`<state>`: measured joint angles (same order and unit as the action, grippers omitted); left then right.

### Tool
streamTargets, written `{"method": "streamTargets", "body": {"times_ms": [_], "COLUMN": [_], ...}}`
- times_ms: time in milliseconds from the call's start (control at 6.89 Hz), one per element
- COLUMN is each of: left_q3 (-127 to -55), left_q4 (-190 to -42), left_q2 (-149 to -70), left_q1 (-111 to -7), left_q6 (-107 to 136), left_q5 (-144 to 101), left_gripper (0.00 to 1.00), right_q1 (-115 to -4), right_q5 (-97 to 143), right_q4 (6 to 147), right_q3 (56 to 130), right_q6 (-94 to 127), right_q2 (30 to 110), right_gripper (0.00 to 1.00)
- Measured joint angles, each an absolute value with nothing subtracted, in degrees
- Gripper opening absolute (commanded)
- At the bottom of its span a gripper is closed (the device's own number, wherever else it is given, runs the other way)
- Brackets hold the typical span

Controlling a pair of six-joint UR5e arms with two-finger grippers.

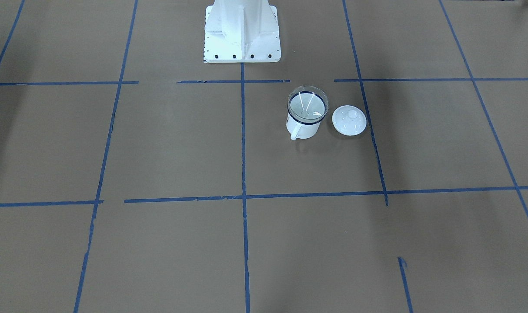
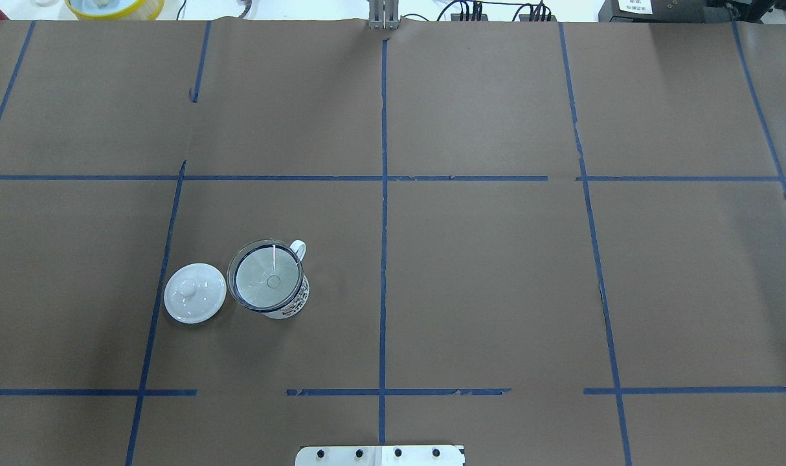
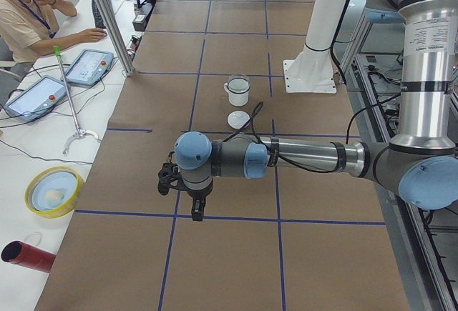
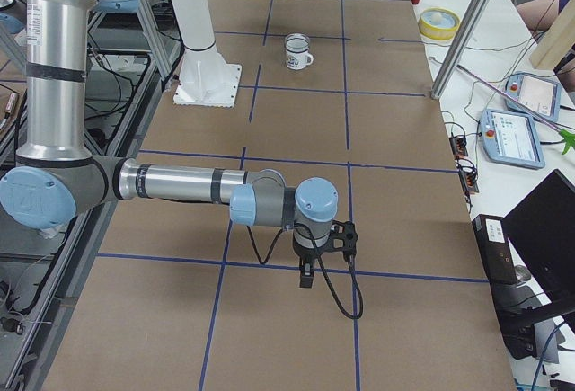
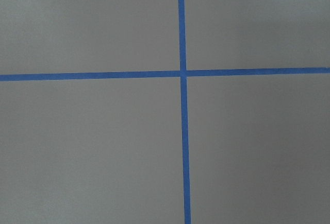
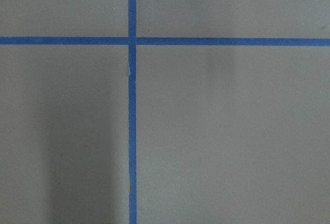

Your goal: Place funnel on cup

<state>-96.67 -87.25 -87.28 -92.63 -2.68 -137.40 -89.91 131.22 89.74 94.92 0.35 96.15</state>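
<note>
The clear funnel (image 1: 308, 103) sits mouth up in the white mug (image 1: 305, 127), its spout down inside; the mug has a dark blue rim and a loop handle. From overhead the funnel (image 2: 267, 277) covers the mug's mouth (image 2: 294, 303). The mug also shows in the left side view (image 3: 237, 91) and in the right side view (image 4: 297, 51). My left gripper (image 3: 197, 207) hangs over the table well away from the mug; I cannot tell whether it is open. My right gripper (image 4: 307, 276) hangs over the table's other end; I cannot tell its state either. Both wrist views show only brown paper and blue tape.
A round white knobbed lid (image 1: 349, 120) lies on the table right beside the mug, also seen from overhead (image 2: 195, 292). The robot's white base (image 1: 242, 30) stands behind them. A yellow bowl (image 3: 51, 191), tablets and an operator (image 3: 28, 11) are off the table's far side.
</note>
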Motion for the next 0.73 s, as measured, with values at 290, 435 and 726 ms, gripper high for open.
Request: {"method": "streamTargets", "body": {"times_ms": [290,435,726], "left_q3": [-97.0,-97.2,-97.3], "left_q4": [-87.2,-86.9,-86.5], "left_q2": [-86.8,-86.8,-86.8], "left_q1": [-92.7,-92.7,-92.7], "left_q6": [-2.6,-2.6,-2.7], "left_q5": [-137.2,-137.1,-137.1], "left_gripper": [1.00,1.00,1.00], "right_q1": [-89.9,-89.9,-89.9], "right_q5": [131.2,131.2,131.2], "right_q4": [89.7,89.7,89.7], "right_q3": [94.9,94.9,94.9], "right_q6": [0.4,0.4,0.4], "right_q2": [96.2,96.2,96.2], "right_gripper": [1.00,1.00,1.00]}}
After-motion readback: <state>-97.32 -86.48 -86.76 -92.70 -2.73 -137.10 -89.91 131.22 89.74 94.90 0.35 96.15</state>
